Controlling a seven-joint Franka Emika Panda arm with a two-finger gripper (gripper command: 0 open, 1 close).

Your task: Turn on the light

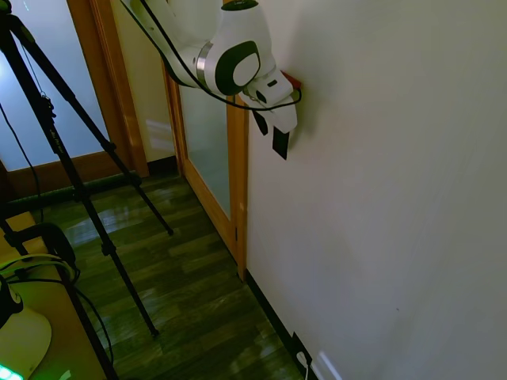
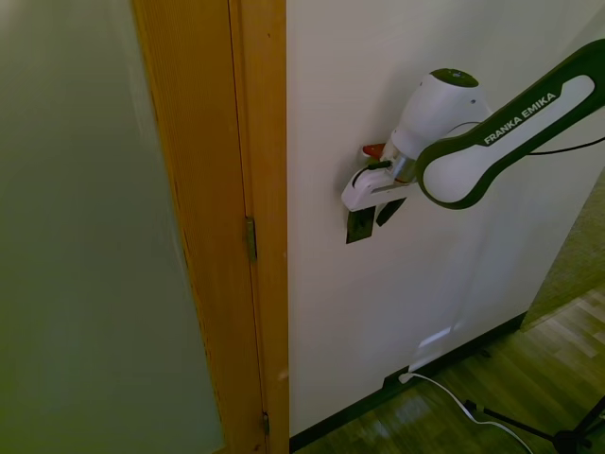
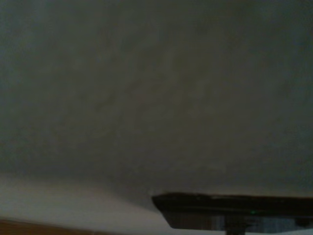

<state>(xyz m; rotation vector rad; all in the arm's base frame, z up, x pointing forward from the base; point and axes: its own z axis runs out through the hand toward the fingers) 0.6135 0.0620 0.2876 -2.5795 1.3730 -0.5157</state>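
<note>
Fingers (image 2: 376, 214) look spread apart to me, one tip over the switch (image 2: 357, 230), an upright black plate on the wall (image 2: 454, 284); door frame (image 2: 255, 236) beyond, bare wall below.

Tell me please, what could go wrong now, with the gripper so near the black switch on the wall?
1. The gripper overlaps the upper part of the switch, hiding where it touches. It may press the wrong part, or slide off, so that nothing toggles.
2. The gripper comes at the white wall at a slant. A harder push could scrape the paint or strain the plate.
3. The wrist view is dark and blurred, so it cannot confirm contact.
</note>
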